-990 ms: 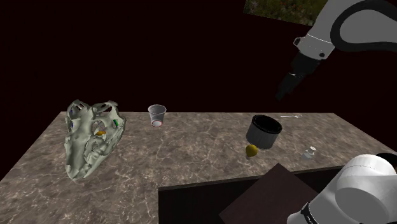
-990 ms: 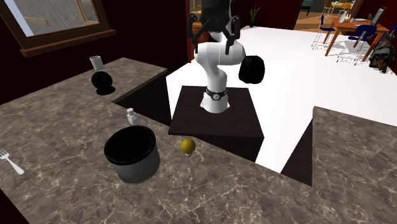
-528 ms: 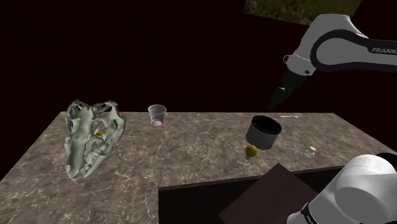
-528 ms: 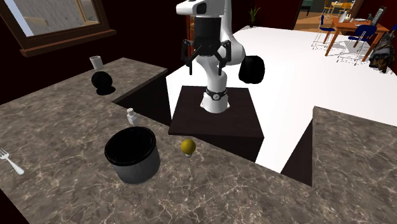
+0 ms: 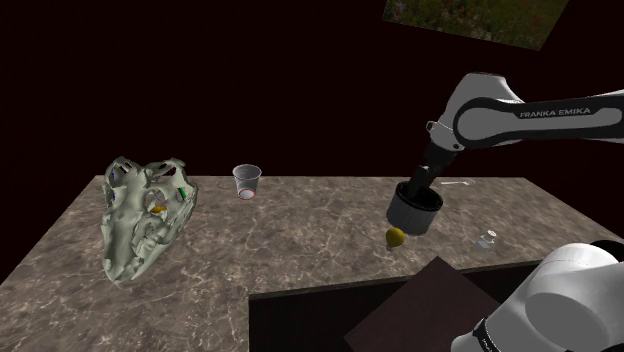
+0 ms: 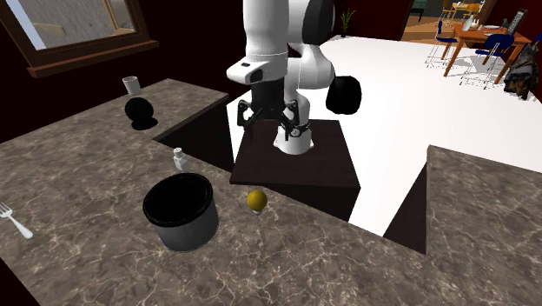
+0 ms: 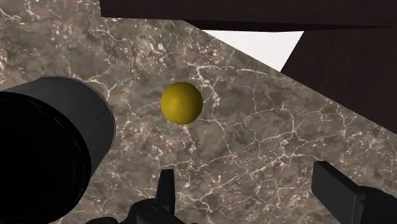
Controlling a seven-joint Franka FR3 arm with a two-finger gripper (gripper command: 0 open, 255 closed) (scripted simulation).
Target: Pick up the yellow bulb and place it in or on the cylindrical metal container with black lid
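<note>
1. The yellow bulb (image 7: 181, 102) lies on the stone counter (image 5: 300, 240), near the edge that faces the stand (image 6: 304, 171). Nothing is holding it.
2. It looks small, round and smooth. I think it is light, so lifting it should be easy. But a round, smooth thing can roll away or slip out, and a bulb may break if you squeeze hard.
3. Take hold of it at its fat middle, with one finger on each side, coming down from above. Close gently.
4. The grey container with the black top (image 6: 181, 211) stands just beside the bulb. There is a little gap between them, so they do not touch. A finger may have to go into that gap, so take care not to bump the container.
5. The gripper (image 6: 270, 122) hangs in the air above the counter. Its two fingers stand wide apart with nothing between them. In the wrist view the bulb sits out ahead of the fingers, not between them.
6. I think you are at the reaching step. The grab and the drop are not yet done.
7. A small white bottle (image 6: 179, 159) stands near the container. A clear cup (image 5: 246, 181) and a skull-like thing (image 5: 145, 212) are well apart from the bulb.
</note>
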